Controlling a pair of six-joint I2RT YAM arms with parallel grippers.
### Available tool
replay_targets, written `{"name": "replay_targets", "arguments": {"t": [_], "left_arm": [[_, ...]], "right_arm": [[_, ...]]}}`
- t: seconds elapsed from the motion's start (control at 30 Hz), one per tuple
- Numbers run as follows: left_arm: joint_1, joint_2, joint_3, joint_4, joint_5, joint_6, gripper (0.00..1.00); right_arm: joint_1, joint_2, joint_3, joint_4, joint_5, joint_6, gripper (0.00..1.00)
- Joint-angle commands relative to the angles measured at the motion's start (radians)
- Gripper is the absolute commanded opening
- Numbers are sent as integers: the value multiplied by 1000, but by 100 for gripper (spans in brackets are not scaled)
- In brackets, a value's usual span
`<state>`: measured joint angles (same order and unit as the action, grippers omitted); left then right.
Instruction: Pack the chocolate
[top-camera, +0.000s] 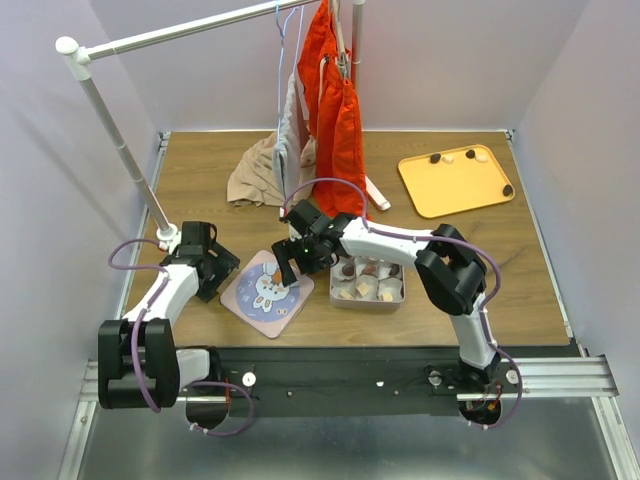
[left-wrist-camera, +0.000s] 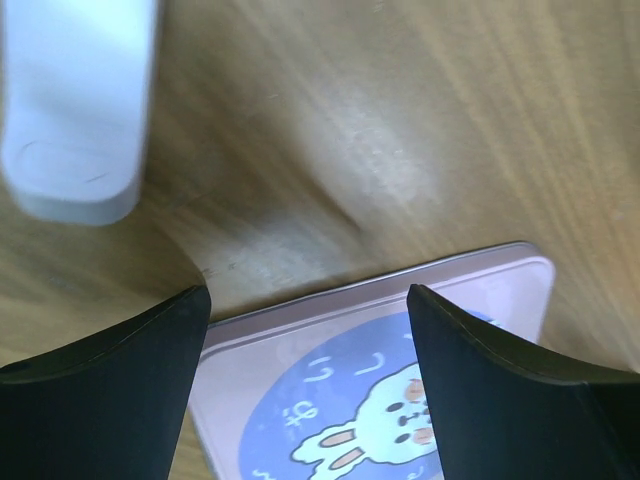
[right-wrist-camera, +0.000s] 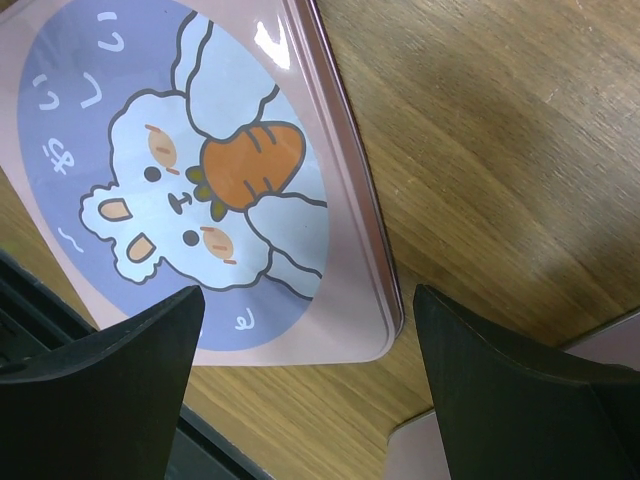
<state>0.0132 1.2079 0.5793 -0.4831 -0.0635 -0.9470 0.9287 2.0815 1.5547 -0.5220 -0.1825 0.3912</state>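
Note:
The pink square lid (top-camera: 267, 292) with a blue rabbit picture lies flat on the table. An open tin (top-camera: 367, 283) to its right holds several brown and cream chocolates (top-camera: 365, 270) in paper cups. More chocolates (top-camera: 468, 155) lie on the orange tray (top-camera: 455, 185) at the back right. My left gripper (top-camera: 215, 272) is open at the lid's left edge; the lid (left-wrist-camera: 380, 380) shows between its fingers. My right gripper (top-camera: 290, 265) is open and empty over the lid's right corner (right-wrist-camera: 350, 300), with the tin's corner (right-wrist-camera: 415, 450) just beside it.
A white clothes rack stands at the left, its foot (left-wrist-camera: 75, 110) close to my left gripper. Orange and grey garments (top-camera: 335, 110) hang at the back middle, and a beige cloth (top-camera: 255, 180) lies on the table below them.

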Motion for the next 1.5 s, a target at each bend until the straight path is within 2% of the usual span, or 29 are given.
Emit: {"name": "replay_targets", "arguments": {"t": [0.0,0.23,0.43,0.6,0.77,1.0,1.23,1.47], "left_arm": [[4,61,-39,86,109,-6,89],[4,56,-16,118,136,22,88],[4,-1,160,-44,-73,100,88],[5,-90,203,-153,-153,100,88],[13,-110,221,-167,-148,100,87],[43,-100,208,-167,-135,129,87],[122,-102,214,-147,-91,185,87],[179,-90,211,-129,-76,234,87]], "right_arm": [[4,17,-10,-12,-46,26,93],[4,2,-19,16,-77,101,92],[5,-38,-18,16,-51,71,93],[19,-128,-62,14,44,55,93],[113,-210,-142,40,164,-4,93],[287,-248,-248,86,144,12,93],[300,-219,-298,134,54,106,93],[300,-143,-272,181,28,121,93]]}}
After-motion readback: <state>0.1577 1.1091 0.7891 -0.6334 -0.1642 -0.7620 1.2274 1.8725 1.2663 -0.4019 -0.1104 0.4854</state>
